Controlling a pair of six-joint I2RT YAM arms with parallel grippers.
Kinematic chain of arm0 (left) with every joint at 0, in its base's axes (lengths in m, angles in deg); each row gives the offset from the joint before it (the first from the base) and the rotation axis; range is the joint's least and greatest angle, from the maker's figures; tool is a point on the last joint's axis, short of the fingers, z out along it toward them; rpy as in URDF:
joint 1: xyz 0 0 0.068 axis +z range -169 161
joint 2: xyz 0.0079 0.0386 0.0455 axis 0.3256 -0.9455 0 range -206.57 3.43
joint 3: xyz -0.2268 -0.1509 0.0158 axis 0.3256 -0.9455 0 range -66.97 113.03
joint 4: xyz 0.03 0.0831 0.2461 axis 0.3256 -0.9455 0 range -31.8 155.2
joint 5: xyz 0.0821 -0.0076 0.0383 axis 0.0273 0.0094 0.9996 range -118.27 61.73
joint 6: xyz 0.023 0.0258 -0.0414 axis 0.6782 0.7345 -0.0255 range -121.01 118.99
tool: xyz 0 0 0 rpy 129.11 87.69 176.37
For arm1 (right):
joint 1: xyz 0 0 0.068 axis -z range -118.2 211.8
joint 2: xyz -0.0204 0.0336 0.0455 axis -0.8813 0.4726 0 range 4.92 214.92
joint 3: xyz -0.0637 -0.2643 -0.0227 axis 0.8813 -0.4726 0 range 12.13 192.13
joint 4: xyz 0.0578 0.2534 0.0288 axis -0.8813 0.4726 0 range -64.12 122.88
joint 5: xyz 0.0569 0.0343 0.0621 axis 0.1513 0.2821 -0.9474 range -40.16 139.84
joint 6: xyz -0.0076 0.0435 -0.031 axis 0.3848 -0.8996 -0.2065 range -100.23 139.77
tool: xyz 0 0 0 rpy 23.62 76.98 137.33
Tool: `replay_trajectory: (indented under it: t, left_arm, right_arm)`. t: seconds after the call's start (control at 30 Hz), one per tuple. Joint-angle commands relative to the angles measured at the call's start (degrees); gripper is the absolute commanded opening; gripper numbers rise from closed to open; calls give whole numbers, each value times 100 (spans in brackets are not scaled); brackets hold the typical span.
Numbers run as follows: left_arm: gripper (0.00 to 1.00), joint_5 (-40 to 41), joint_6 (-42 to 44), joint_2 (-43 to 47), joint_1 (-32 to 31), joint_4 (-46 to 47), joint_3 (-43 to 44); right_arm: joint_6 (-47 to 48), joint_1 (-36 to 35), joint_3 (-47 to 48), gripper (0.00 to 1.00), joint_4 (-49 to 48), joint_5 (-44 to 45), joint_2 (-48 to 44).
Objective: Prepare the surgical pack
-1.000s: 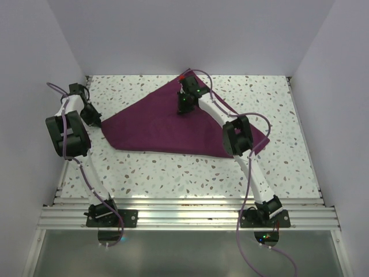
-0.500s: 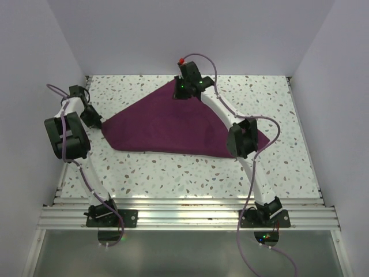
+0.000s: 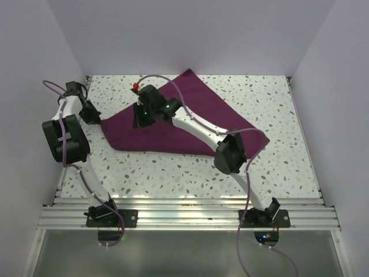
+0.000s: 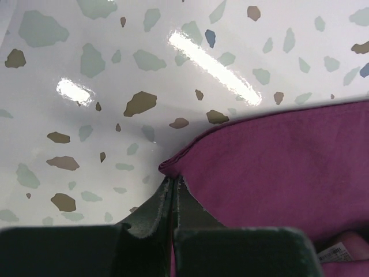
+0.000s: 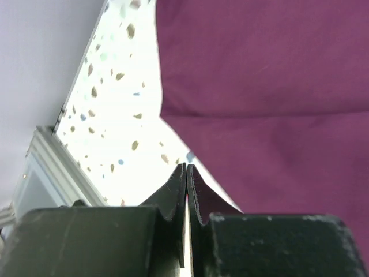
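Note:
The surgical pack (image 3: 151, 138) is a deep purple drape lying as a flat triangle on the speckled table, its point toward the back wall. My left gripper (image 3: 97, 118) is low at the drape's left corner. In the left wrist view it (image 4: 173, 178) is shut on that folded corner of the drape (image 4: 277, 167). My right gripper (image 3: 140, 120) reaches across the drape's left half. In the right wrist view it (image 5: 187, 166) is shut. An edge of the drape (image 5: 259, 57) passes beneath its tips, and a thin red sliver shows between the fingers.
White walls close in the table (image 3: 173, 173) on the left, right and back. An aluminium rail (image 3: 184, 216) runs along the near edge by the arm bases. A small white label (image 4: 337, 254) shows on the drape near my left gripper.
My right gripper swung from the drape's back point leftward and a little nearer, now over its left half. The left gripper stayed at the left corner.

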Motion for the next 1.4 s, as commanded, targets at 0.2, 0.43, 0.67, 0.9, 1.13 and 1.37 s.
replay_trajectory:
  t: [0.2,0.43,0.67,0.9,1.13,1.37]
  left_arm:
    - [0,-281,-24,551,16,-21,110]
    - [0,-422,-60,771,7,23,4]
    - [0,-588,-86,902,-1,14,39]
    - [0,-764,-209,1140,-203,32,-48]
    - [0,-826,-288,1377,-353,49,-119]
    - [0,-826,-306,1641,-494,58,-251]
  right_arm:
    - [-360,-201,-213,0,49,76,301]
    - [-483,-315,-292,0,102,130,590]
    - [-588,-438,-416,0,93,165,845]
    - [-729,-412,-319,0,146,235,1240]
    - [-633,-351,-178,0,348,376,1391]
    - [-492,-316,-136,0,111,235,460]
